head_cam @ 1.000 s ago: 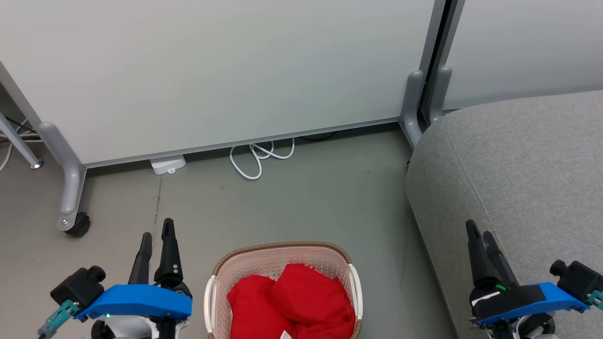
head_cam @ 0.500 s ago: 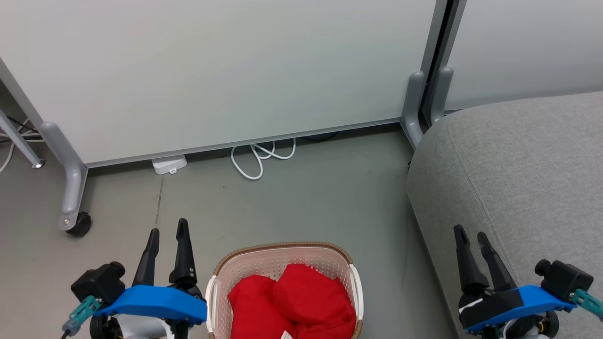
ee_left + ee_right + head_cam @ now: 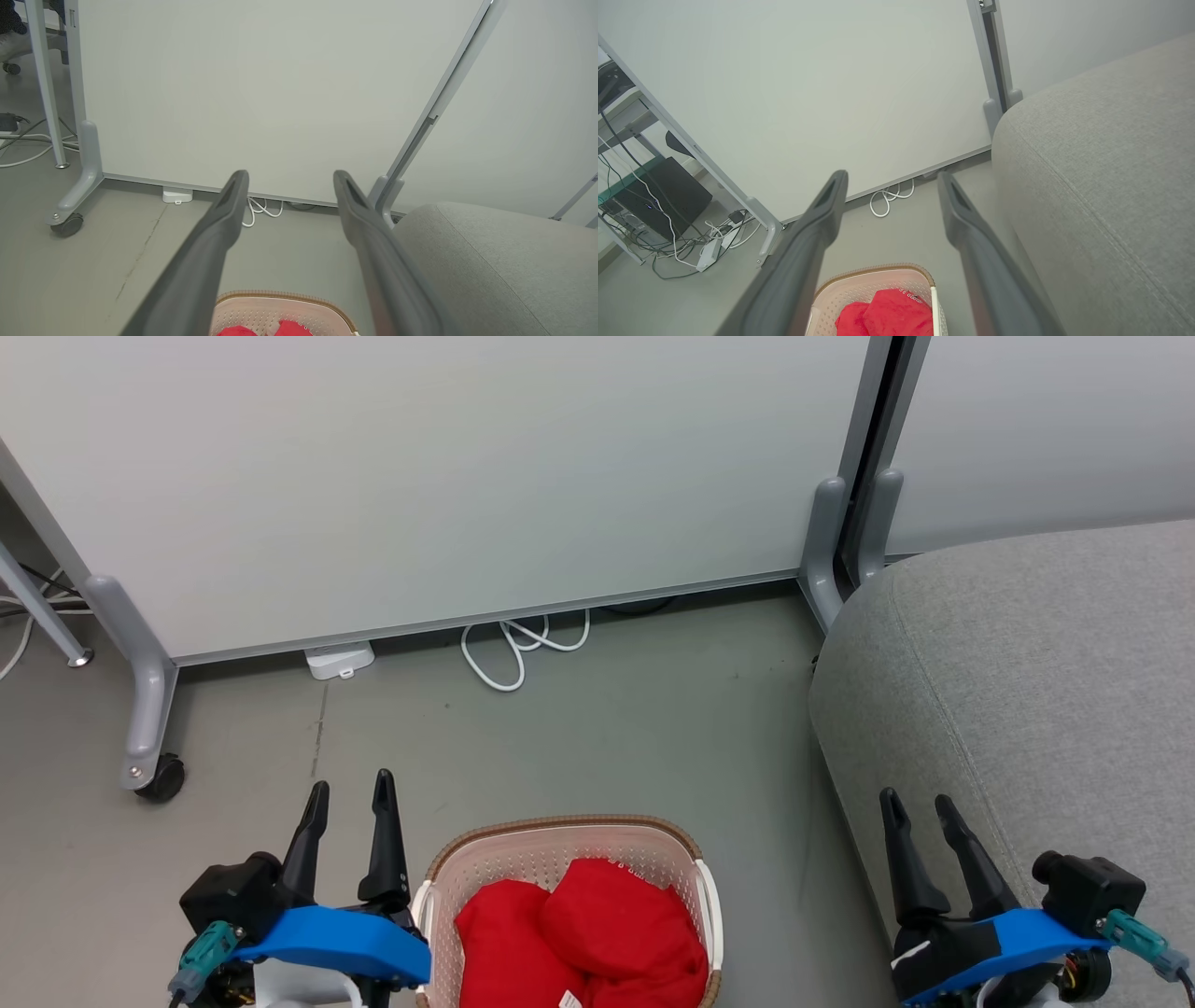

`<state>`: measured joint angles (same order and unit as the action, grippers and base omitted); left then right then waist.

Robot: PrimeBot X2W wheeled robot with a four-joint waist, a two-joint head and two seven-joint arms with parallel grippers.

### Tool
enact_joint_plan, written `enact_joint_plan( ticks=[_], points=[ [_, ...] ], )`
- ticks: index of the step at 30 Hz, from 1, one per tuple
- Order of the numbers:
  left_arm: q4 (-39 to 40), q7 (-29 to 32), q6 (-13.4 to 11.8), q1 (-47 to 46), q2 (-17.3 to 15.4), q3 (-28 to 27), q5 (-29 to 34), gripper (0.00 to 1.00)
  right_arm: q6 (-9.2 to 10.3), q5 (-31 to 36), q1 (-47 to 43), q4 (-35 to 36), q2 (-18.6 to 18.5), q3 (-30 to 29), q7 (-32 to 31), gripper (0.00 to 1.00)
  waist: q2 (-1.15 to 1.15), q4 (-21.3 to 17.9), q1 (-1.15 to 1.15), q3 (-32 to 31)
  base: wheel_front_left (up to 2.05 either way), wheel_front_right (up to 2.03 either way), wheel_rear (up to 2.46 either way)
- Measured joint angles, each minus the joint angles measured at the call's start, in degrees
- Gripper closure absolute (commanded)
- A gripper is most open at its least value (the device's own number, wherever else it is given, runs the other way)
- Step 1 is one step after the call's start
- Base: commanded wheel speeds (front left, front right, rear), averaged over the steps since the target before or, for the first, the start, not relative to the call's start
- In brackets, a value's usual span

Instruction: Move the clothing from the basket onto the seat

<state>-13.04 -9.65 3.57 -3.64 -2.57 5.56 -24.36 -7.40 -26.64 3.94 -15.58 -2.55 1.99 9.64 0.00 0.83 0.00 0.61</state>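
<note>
Head view puts the clothing (image 3: pixel 579 943) at the near edge of the scene: two bright-red bundles lying side by side and touching inside the basket (image 3: pixel 560 829), the right one heaped a little higher, with a small white tag (image 3: pixel 567 1000) at the near side. The basket stands on the floor (image 3: pixel 607 737) and its near part is cut off by the frame, so we cannot tell the heap's full long axis, though what shows runs left to right. Our left end effector (image 3: pixel 350 786) hangs just beside the basket's left handle (image 3: pixel 422 903), its two dark fingers (image 3: pixel 219 224) apart with nothing between them, pointing toward the far partition (image 3: pixel 420 476). Our right end effector (image 3: pixel 915 800) is equally spread and empty, well apart from the basket and over the near-left edge of the seat (image 3: pixel 1055 691). The clothing therefore lies right of and nearer than the left fingertips, and left of and nearer than the right ones. We judge the left arm the closer. In both wrist views the basket sits low between the fingers, so either arm would need to tip down and draw back toward us to reach it. The seat lies right of the basket across a strip of bare floor, so the carry will run rightward.
</note>
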Motion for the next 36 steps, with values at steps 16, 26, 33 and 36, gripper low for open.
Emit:
enact_joint_plan(
  ticks=[16, 26, 33, 36],
  points=[
    [-0.2, -2.1, -0.2, 0.0, -0.1, 1.2, 9.1, 0.00, -0.01, 9.0, 0.3, -0.4, 0.0, 1.2, 2.1, 0.00, 0.00, 0.4, 0.00, 0.0, 0.00, 0.00, 0.00],
    [-0.5, -3.2, -0.2, 0.0, -0.2, 2.1, 13.2, 0.00, -0.01, 13.6, 0.3, -0.9, -0.1, 1.7, 3.3, 0.00, 0.00, 0.5, 0.00, 0.0, 0.00, 0.00, 0.00],
    [-0.9, -4.1, 0.0, 0.0, -0.2, 2.6, 15.9, 0.00, -0.01, 16.8, 0.5, -1.4, -0.1, 2.0, 4.1, 0.00, 0.00, 0.7, 0.00, 0.0, 0.00, 0.00, 0.00],
    [-1.2, -4.4, 0.1, 0.0, -0.2, 2.7, 16.8, 0.00, -0.02, 18.0, 0.5, -1.6, -0.1, 2.2, 4.3, 0.00, 0.00, 0.8, 0.00, 0.0, 0.00, 0.00, 0.00]
  ],
)
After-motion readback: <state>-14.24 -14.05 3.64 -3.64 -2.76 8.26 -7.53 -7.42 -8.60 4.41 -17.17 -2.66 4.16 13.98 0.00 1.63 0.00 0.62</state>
